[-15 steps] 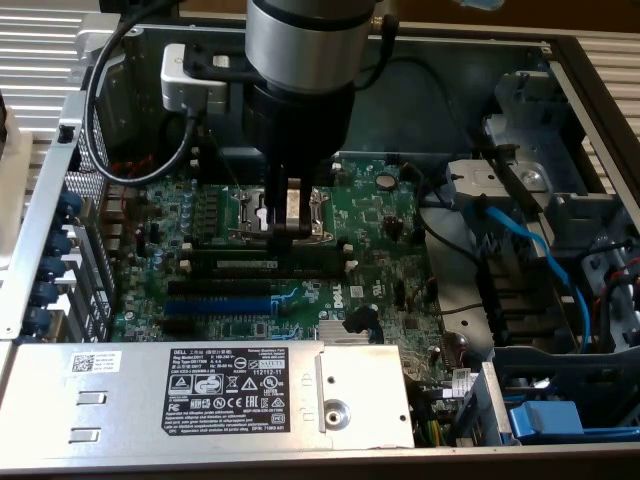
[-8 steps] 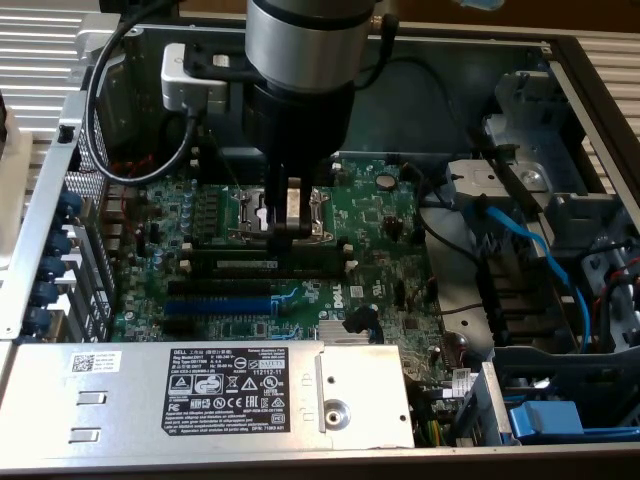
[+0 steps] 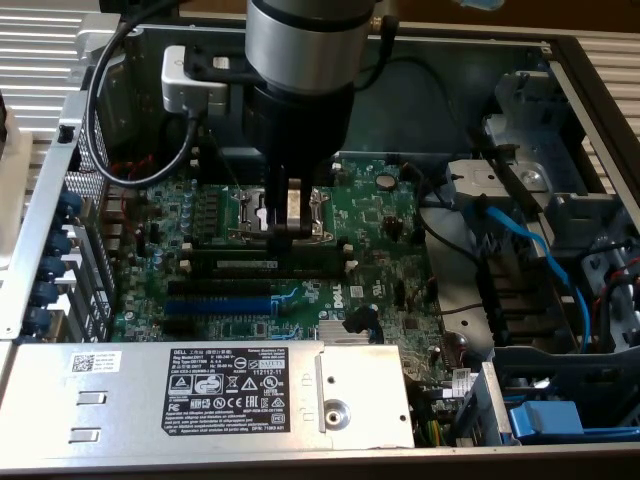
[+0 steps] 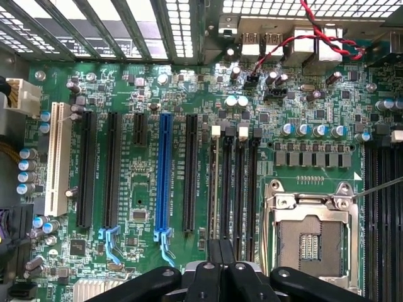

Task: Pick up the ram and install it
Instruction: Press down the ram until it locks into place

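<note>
One flat green ram (image 3: 262,262) sits slotted beneath the closed pincer (image 3: 290,228).

Light falls from above and is even and fairly bright in the exterior view, where the silver power-supply cover (image 3: 200,395) and the ribbed metal outside the case wash out pale — while the arm (image 3: 300,90) casts a soft shadow across the motherboard (image 3: 370,215) beneath it, and the case's far corner sits dim. In the wrist view daylight glares white through the rear vent grille (image 4: 145,28), blowing out its openings, yet the green board below stays evenly lit and sharp — only the dark gripper (image 4: 220,277) close to the lens is near-black and soft.
</note>
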`<control>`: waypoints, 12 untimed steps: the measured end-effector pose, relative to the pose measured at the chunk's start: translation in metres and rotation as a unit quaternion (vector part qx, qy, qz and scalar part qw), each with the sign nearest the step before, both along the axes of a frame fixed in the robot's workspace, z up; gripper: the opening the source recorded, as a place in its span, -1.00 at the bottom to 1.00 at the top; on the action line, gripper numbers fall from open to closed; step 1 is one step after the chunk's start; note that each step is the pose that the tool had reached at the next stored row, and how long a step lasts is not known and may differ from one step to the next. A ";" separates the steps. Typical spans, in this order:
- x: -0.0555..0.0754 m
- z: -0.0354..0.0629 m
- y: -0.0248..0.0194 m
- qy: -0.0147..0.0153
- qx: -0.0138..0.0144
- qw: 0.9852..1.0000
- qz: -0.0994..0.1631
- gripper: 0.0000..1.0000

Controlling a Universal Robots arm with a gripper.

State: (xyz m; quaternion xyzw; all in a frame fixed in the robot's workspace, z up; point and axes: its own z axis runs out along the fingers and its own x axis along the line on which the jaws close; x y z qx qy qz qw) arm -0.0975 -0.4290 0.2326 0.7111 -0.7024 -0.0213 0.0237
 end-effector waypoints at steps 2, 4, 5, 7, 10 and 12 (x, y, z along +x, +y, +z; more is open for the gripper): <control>0.000 -0.0002 0.0000 0.000 0.000 1.000 0.001 -0.80; 0.000 -0.0005 0.0000 0.000 0.000 1.000 0.002 -0.80; 0.000 -0.0005 0.0000 0.000 0.000 1.000 0.002 -0.80; 0.000 -0.0007 0.0001 0.000 0.000 1.000 0.004 -0.80; 0.000 -0.0011 0.0004 0.000 0.000 1.000 0.006 -0.80; 0.000 -0.0014 0.0004 0.000 0.000 1.000 0.007 -0.80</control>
